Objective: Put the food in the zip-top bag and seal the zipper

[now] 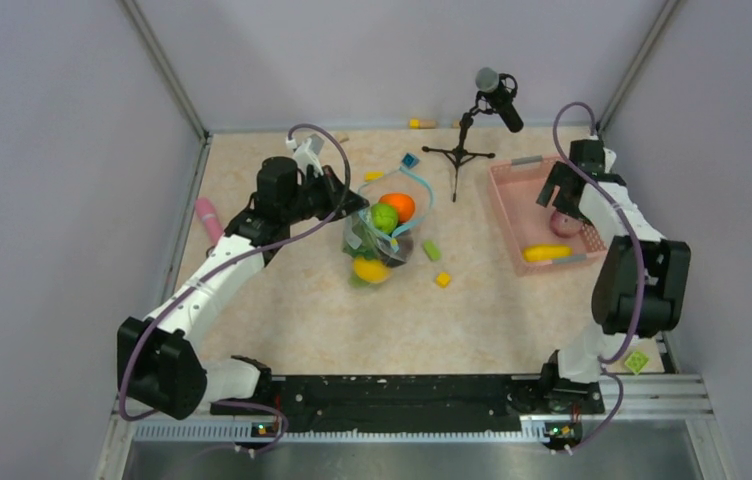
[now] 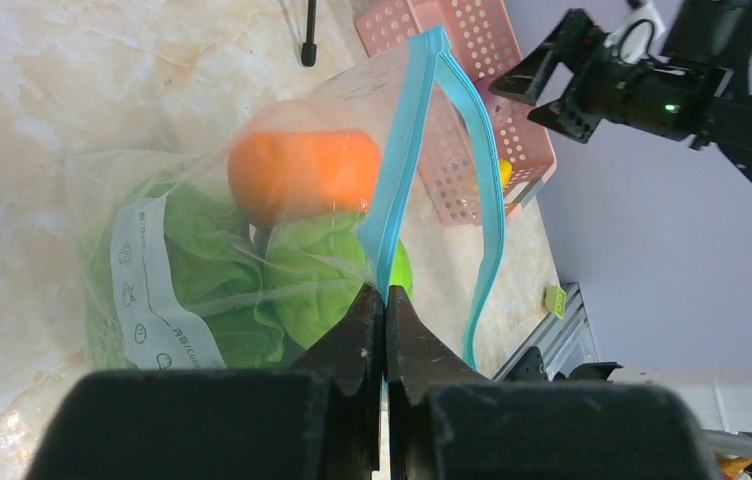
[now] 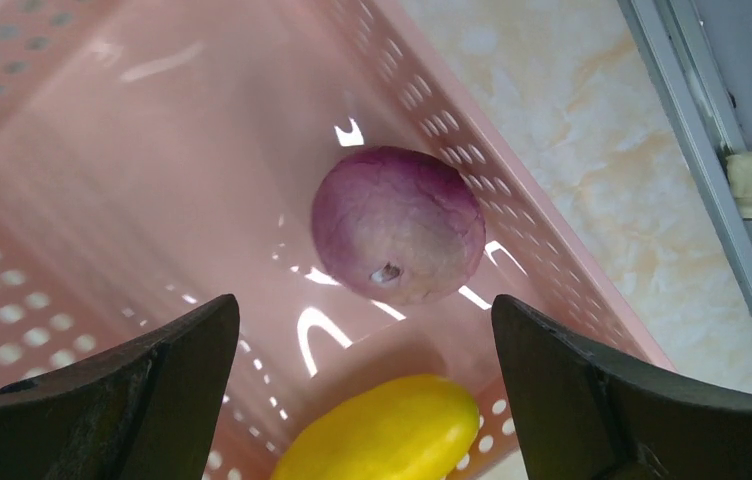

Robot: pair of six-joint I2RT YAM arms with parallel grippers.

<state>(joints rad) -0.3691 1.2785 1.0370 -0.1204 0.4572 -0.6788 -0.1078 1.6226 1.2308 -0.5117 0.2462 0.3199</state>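
Note:
The clear zip-top bag [image 1: 377, 238] lies mid-table with its mouth held up. Inside it are an orange [image 1: 398, 206], a green lime [image 1: 383, 217] and a yellow lemon [image 1: 370, 269]. My left gripper [image 1: 357, 205] is shut on the teal zipper [image 2: 407, 150] at the bag's mouth edge; the orange [image 2: 302, 172], the lime [image 2: 322, 280] and the white label [image 2: 152, 290] show behind it. My right gripper [image 3: 364, 305] is open above the pink basket [image 3: 102, 150], over the magenta round piece [image 3: 397, 225] and the yellow banana-like piece [image 3: 382, 430]. The eggplant shows dark in the bag too.
The pink basket [image 1: 512, 200] stands at the right. A microphone on a small tripod [image 1: 467, 130] stands behind the bag. A pink cylinder [image 1: 209, 218] lies at the left. Green [image 1: 432, 250], yellow [image 1: 442, 279] and blue [image 1: 410, 160] blocks lie round the bag.

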